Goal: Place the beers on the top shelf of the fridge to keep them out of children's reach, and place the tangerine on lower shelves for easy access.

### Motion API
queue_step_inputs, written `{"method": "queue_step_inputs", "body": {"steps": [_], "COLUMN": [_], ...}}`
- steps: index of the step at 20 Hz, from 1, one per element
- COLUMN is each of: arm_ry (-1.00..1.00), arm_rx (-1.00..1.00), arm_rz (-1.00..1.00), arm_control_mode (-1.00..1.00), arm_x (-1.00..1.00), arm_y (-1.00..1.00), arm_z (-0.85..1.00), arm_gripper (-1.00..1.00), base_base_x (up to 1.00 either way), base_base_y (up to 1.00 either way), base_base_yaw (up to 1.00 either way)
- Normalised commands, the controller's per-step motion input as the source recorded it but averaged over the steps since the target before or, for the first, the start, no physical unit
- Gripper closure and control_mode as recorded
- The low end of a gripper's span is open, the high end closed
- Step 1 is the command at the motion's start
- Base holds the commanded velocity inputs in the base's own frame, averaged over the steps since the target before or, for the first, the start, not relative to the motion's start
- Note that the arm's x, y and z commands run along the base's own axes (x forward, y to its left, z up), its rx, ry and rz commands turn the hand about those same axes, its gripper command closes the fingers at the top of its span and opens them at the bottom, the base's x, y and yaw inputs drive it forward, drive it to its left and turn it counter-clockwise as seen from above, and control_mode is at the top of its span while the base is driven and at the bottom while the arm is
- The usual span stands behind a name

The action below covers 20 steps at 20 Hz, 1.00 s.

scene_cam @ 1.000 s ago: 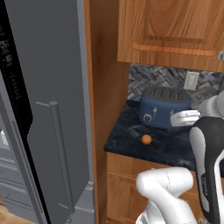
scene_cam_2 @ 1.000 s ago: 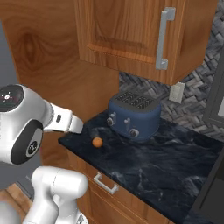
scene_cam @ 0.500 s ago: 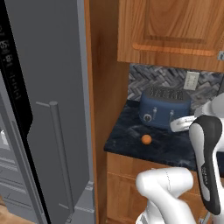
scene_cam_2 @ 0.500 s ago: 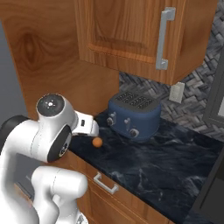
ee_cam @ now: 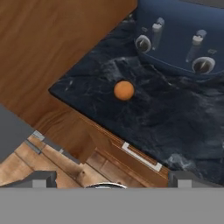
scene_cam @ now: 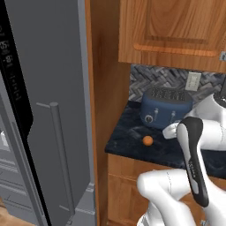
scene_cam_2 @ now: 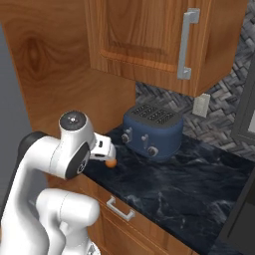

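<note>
Kitchen: fridge (scene_cam: 48,110), toaster (scene_cam: 165,107), wooden cabinets (scene_cam_2: 144,35).

I saw a dark marbled counter (scene_cam_2: 189,184) over a wooden base cabinet with a drawer pull (scene_cam_2: 119,208), and a wooden upper cabinet (scene_cam_2: 149,35) with a grey bar handle (scene_cam_2: 185,45) above it. A grey herringbone backsplash (scene_cam: 170,79) carried a pale wall outlet (scene_cam: 193,81); a blue toaster (scene_cam_2: 152,130) sat against it. Wood-plank floor (ee_cam: 26,164) showed below.

A blue toaster (scene_cam_2: 152,131) stands on the dark marbled counter (scene_cam_2: 199,184) under a wooden cabinet (scene_cam_2: 154,35) with a metal bar handle (scene_cam_2: 185,44); the tangerine (scene_cam_2: 111,162) lies just left of it, near the counter's front edge. The white arm (scene_cam_2: 60,164) rises in front, partly covering the tangerine.
</note>
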Motion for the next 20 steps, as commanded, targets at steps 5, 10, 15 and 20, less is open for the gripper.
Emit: {"method": "queue_step_inputs", "body": {"steps": [5, 10, 15, 20], "arm_ry": [0.14, 0.07, 0.00, 0.00], "arm_rx": [0.00, 0.00, 0.00, 0.00], "arm_rz": [0.00, 0.00, 0.00, 0.00], "arm_control_mode": [-1.00, -1.00, -1.00, -1.00], "arm_x": [0.17, 0.11, 0.14, 0.31], "arm_y": [0.04, 0.07, 0.15, 0.07], "arm_z": [-0.33, -0.27, -0.07, -0.09], "arm_gripper": [-1.00, -1.00, -1.00, -1.00], "base_base_x": [0.00, 0.00, 0.00, 0.00], "base_base_y": [0.00, 0.00, 0.00, 0.00], "base_base_yaw": [0.00, 0.00, 0.00, 0.00]}}
